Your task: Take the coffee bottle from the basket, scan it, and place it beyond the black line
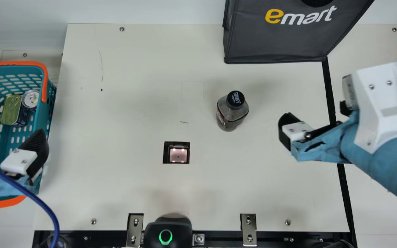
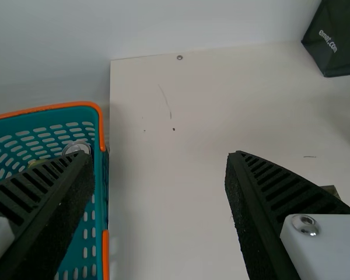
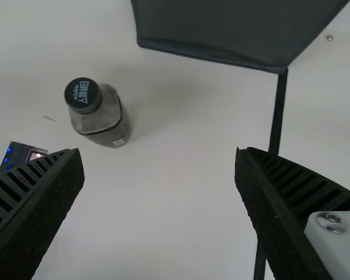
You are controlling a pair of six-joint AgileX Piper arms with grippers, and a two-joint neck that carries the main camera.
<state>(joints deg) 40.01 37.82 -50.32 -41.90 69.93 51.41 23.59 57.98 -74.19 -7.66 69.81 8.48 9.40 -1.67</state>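
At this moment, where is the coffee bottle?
In the main view, the coffee bottle stands upright on the table, right of centre, between the small square scanner window and the right gripper, on the near side of the black line.

So the easiest thing to read is the dark bag [image 1: 277, 41]: in the main view its front says "emart", with a fat yellow-orange "e" and the rest in white. In the left wrist view the bag also has "emart.com" in small white letters, running at a slant. The cap [image 1: 235, 99] of the coffee bottle [image 1: 231, 117] has pale lettering on its dark top (a few bold characters plus a smaller line, and honestly I can't make out either). The bottle's label has print too, too small to read.
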